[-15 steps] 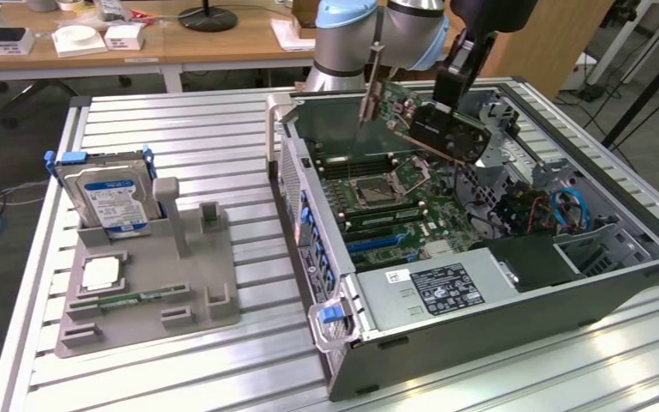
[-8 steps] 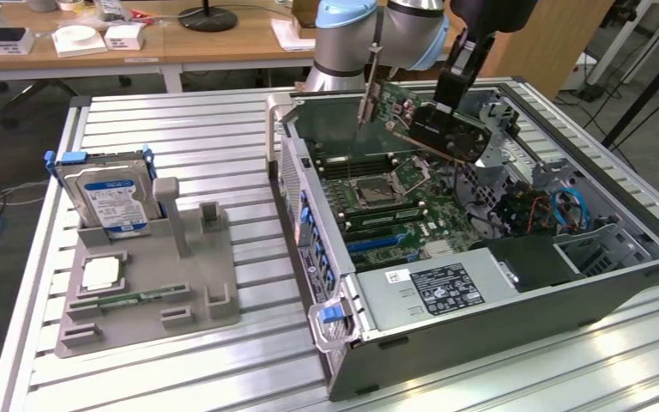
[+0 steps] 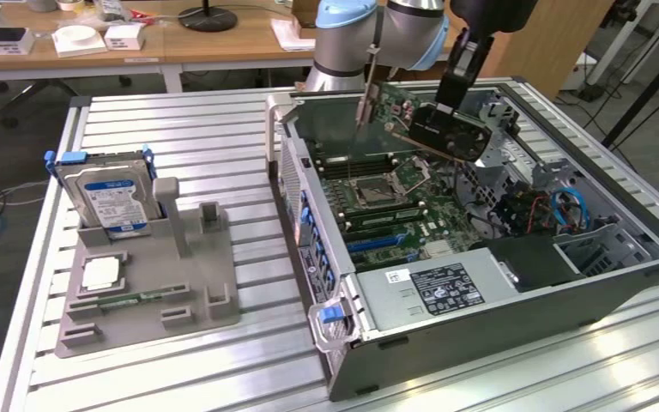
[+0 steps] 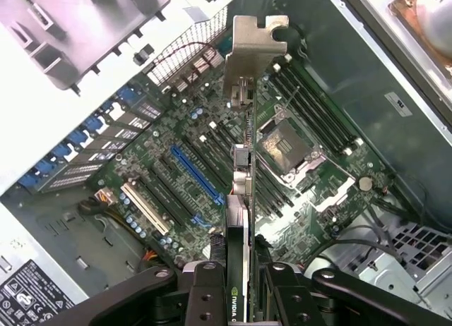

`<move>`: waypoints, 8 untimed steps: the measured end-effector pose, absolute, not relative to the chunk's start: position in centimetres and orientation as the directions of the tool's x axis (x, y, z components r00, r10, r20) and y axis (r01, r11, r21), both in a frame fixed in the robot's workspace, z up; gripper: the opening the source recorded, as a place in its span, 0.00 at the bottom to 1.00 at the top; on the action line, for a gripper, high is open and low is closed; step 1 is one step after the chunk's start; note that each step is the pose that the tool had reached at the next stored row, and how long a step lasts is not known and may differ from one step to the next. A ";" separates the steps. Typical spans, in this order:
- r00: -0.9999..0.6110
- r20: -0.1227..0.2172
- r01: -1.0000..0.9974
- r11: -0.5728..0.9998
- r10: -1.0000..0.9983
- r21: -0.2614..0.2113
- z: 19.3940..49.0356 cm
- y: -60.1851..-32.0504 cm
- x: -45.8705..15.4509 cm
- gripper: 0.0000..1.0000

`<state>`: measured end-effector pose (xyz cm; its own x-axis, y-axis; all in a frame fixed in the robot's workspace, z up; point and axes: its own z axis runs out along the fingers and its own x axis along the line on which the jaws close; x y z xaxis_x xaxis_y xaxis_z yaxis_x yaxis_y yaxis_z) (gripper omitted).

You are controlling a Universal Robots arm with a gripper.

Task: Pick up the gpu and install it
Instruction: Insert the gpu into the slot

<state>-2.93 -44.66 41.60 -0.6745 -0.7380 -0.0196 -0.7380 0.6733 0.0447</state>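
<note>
Robot arm [image 3: 415,34] with thick silver-grey cylindrical joints and pale blue end caps, a black wrist section, and a matt black gripper [image 4: 244,298] with round screw heads on its fingers [image 4: 205,298]

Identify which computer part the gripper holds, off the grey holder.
The thin dark gpu with silver bracket, hanging over the open case; the blue-labelled hard drive stands in the holder.

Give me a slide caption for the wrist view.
Gripper holds the graphics card edge-on above the motherboard inside the open computer case.
</note>
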 end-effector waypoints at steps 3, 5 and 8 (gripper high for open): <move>-0.660 -0.020 -0.751 0.658 -0.751 0.045 41.6 -44.7 -2.9 0.26; -0.650 -0.020 -0.760 0.649 -0.760 0.045 41.6 -44.7 -2.9 0.26; -0.635 -0.020 -0.772 0.633 -0.773 0.045 41.6 -44.7 -2.9 0.26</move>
